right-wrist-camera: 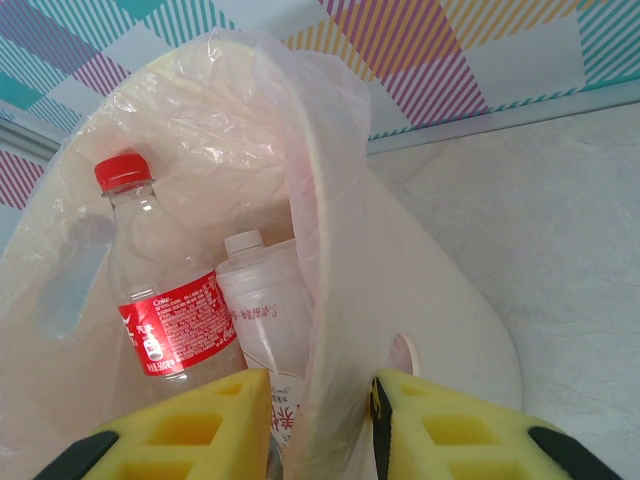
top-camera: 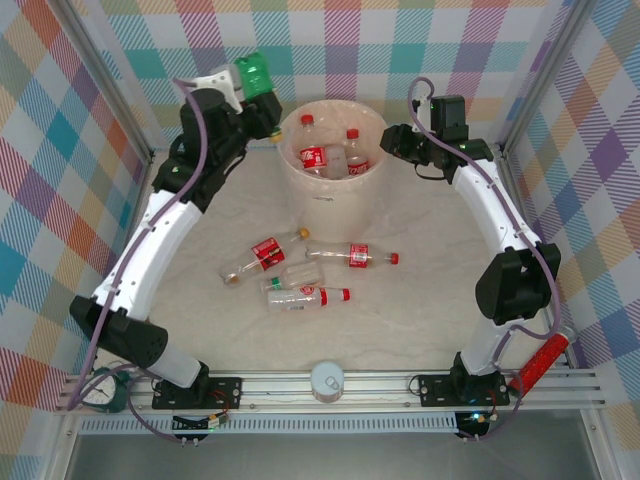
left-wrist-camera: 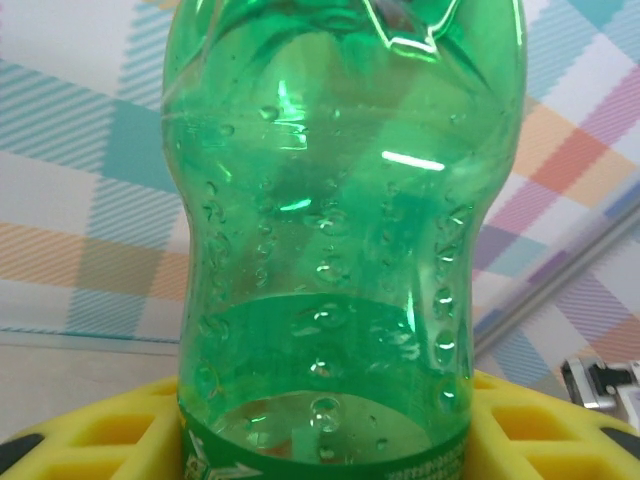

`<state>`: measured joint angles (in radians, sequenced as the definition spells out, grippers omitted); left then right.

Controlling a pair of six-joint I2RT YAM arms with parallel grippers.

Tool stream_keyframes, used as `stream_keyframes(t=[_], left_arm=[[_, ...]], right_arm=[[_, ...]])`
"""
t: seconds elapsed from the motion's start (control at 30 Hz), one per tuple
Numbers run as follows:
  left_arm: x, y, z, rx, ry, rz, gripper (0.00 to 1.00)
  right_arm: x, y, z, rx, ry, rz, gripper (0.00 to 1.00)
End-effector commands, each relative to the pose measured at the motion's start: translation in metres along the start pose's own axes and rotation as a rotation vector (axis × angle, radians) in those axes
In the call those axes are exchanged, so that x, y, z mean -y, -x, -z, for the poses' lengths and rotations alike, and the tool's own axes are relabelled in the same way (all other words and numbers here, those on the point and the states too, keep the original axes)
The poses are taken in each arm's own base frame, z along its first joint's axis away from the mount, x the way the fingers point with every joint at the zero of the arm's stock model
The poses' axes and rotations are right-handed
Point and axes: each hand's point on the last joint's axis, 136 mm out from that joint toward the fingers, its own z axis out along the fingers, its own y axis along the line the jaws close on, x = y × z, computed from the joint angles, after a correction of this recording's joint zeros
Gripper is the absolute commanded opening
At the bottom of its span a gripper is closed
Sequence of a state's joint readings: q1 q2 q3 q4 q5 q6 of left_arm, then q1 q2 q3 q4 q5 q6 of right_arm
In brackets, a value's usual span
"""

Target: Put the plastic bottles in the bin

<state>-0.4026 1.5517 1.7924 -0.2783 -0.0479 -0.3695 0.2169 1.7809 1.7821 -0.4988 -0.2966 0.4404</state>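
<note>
My left gripper is raised at the back left of the bin and is shut on the green bottle. In the left wrist view the green bottle stands between the yellow pads. My right gripper straddles the bin's right rim, one pad inside and one outside, part open around the wall and its plastic liner. Inside the bin lie two red-labelled bottles and a white-capped bottle. Several clear bottles lie on the table: one, another, a third.
A round white-lidded jar stands at the near edge between the arm bases. A red-handled object leans by the right base. Checked walls and metal frame posts close in the table on three sides.
</note>
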Motion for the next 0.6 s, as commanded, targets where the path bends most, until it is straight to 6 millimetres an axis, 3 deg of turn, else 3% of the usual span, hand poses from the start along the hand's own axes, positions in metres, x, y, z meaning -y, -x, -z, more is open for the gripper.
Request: stream_keyframes(t=[0.0, 0.27, 0.43, 0.57], left_arm=[[0.017, -0.022, -0.018, -0.069, -0.042, -0.067, 0.46], [0.035, -0.076, -0.050, -0.224, -0.061, -0.154, 0.45], [0.030, -0.119, -0.069, -0.373, -0.026, -0.215, 0.45], [0.022, -0.142, -0.081, -0.433, -0.008, -0.231, 0.46]], right_arm=[[0.009, -0.021, 0.000, -0.069, -0.034, -0.032, 0.32], [0.010, -0.024, 0.001, -0.074, -0.038, -0.036, 0.32], [0.011, -0.025, 0.001, -0.076, -0.039, -0.035, 0.32], [0.011, -0.025, 0.001, -0.075, -0.039, -0.034, 0.32]])
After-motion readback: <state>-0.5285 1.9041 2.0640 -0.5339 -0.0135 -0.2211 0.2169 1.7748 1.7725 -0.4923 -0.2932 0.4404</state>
